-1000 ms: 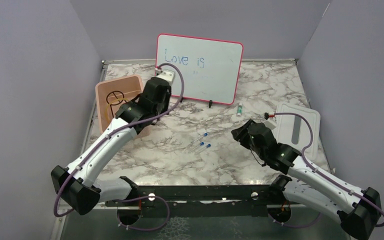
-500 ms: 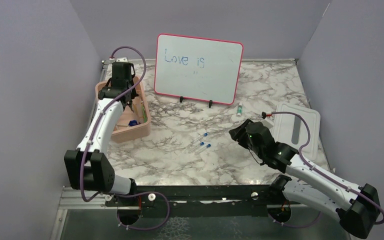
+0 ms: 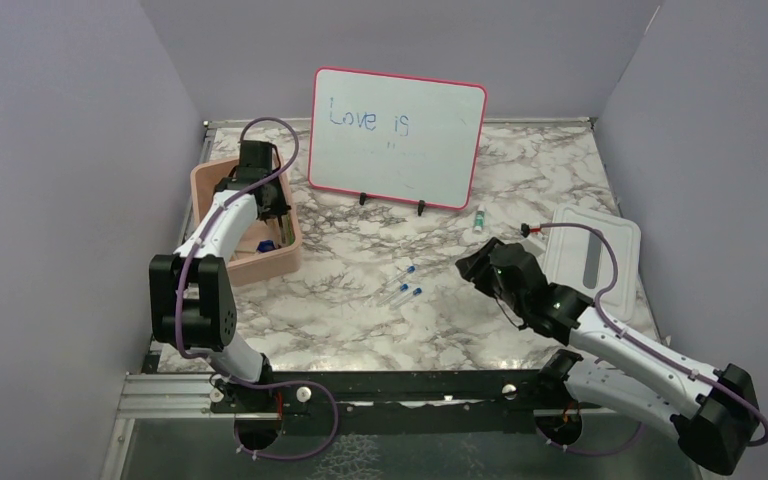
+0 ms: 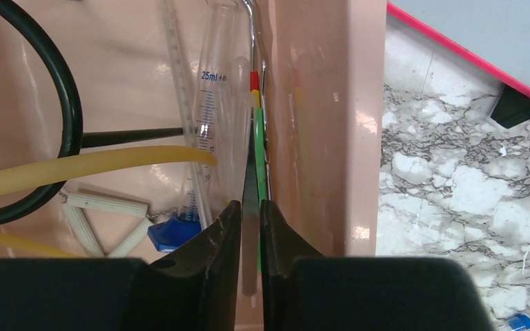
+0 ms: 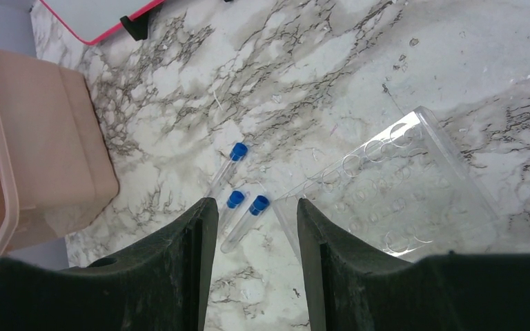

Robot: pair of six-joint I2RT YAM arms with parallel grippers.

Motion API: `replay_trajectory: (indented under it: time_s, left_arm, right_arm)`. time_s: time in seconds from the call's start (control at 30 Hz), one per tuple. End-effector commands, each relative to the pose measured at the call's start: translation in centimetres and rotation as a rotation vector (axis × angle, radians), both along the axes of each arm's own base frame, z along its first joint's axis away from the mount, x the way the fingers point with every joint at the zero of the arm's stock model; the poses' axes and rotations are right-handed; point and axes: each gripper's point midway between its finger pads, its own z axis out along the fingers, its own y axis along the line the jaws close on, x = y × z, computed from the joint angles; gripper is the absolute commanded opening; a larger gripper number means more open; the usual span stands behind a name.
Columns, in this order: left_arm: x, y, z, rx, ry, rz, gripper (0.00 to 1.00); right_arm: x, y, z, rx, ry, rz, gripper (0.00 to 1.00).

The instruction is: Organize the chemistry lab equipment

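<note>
My left gripper (image 3: 272, 208) is down inside the pink bin (image 3: 260, 262), by its right wall. In the left wrist view its jaws (image 4: 250, 207) are slightly open around the flat metal blade of a spatula (image 4: 251, 186) with green, yellow and red bands, which lies along the bin wall (image 4: 324, 124). Beside it in the bin lie a clear 25 ml cylinder (image 4: 207, 124), a tan rubber tube (image 4: 90, 165) and a black ring tripod (image 4: 69, 117). My right gripper (image 3: 470, 268) hangs open just right of three blue-capped tubes (image 3: 403, 285). In the right wrist view the tubes (image 5: 231, 207) lie just ahead of its fingertips.
A clear tube rack (image 5: 393, 200) lies right of the tubes. The pink-framed whiteboard (image 3: 397, 137) stands at the back, with a small vial (image 3: 479, 217) by its right foot. A white lid (image 3: 595, 250) lies at the right. A pale clay triangle (image 4: 103, 217) lies in the bin.
The left arm has swung from in front of the whiteboard to the bin, then drawn back along its right wall. The right arm has edged slightly left.
</note>
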Motion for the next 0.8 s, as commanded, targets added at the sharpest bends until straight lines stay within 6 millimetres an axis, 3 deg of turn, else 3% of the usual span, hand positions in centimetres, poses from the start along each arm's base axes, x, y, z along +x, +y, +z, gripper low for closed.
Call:
replay_trajectory:
  time_s: [0.0,0.23,0.43,0.6,0.77]
  left_arm:
    - [0.9,-0.4,0.9,-0.036,-0.040,-0.007,0.23]
    - [0.7,-1.0,4.1,-0.057,-0.093,-0.035,0.37]
    - [0.2,-2.9,9.7,-0.095,-0.212,-0.119,0.49]
    - [-1.2,-6.5,14.3,-0.141,-0.318,-0.261,0.61]
    - [-3.4,-11.7,16.3,-0.171,-0.366,-0.463,0.67]
  right_arm:
    - [0.3,0.0,-0.3,-0.013,-0.008,0.002,0.51]
    - [0.4,0.1,-1.2,-0.091,0.024,0.041,0.51]
    - [0.9,-0.3,-1.4,-0.200,0.053,0.062,0.51]
    - [2.1,-0.3,-1.1,-0.234,0.114,0.092,0.54]
    - [3.3,-1.2,-2.3,-0.268,0.195,0.101,0.57]
